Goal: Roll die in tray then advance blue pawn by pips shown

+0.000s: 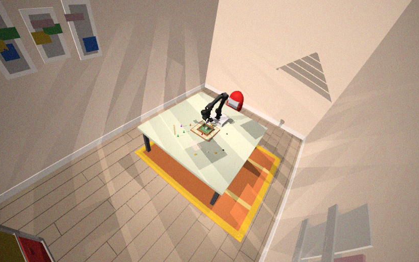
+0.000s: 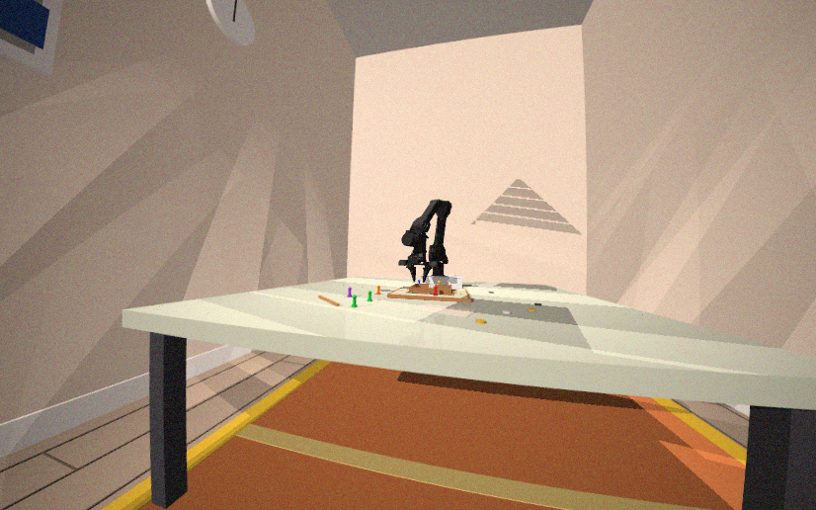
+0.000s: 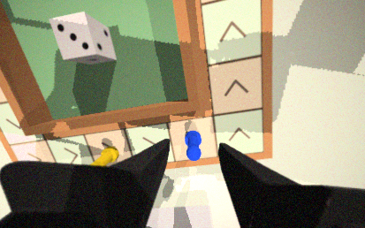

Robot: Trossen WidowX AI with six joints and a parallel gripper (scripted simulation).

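My gripper (image 1: 207,121) (image 2: 419,281) (image 3: 193,146) is open, partly closed in, its fingertips standing either side of the blue pawn with gaps at both sides. The blue pawn (image 3: 193,153) (image 2: 419,282) stands upright on the board square just before the corner square in the wrist view. The white die (image 3: 79,37) lies in the green-floored tray (image 3: 196,79), three pips on its top face. The board (image 3: 220,75) (image 1: 208,139) has arrows running right along this side, then up from the corner. The pawn's foot is hard to see from above.
A yellow pawn (image 3: 105,156) stands two squares left of the blue one. A red pawn (image 1: 202,133) (image 2: 435,290) is on the board's far side. Off the board are green pawns (image 2: 354,301) (image 2: 369,296), a purple pawn (image 2: 349,292), an orange pawn (image 2: 378,290), a stick (image 2: 328,299) and small tokens.
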